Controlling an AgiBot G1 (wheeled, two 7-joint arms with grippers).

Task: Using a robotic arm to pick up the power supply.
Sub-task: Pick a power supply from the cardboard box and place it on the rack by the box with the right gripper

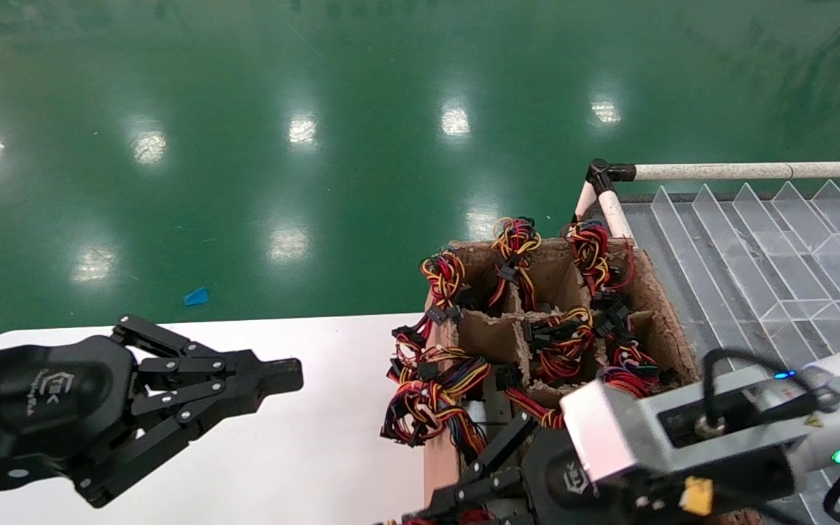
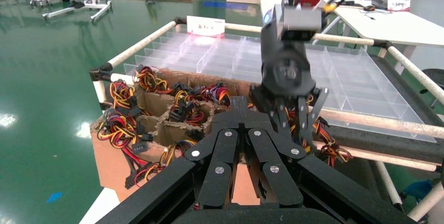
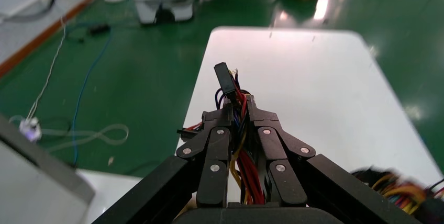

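My right gripper [image 3: 238,104] is shut on a bundle of red, yellow and black wires [image 3: 242,156] ending in a black connector [image 3: 224,79]; these are the power supply's wires. Its grey metal box does not show. In the head view this gripper [image 1: 431,510] sits low at the near end of the brown divided carton [image 1: 657,299], which holds several more wire bundles [image 1: 427,397]. From the left wrist it [image 2: 293,130] hangs over the carton [image 2: 112,156]. My left gripper [image 1: 289,375] hovers shut and empty over the white table [image 1: 303,452], left of the carton.
A clear divided plastic tray [image 1: 770,233] lies right of the carton inside a white pipe rail [image 1: 741,171]. Green floor lies beyond the table, with a blue scrap [image 1: 196,296] on it. The white table [image 3: 314,72] stretches ahead of the right gripper.
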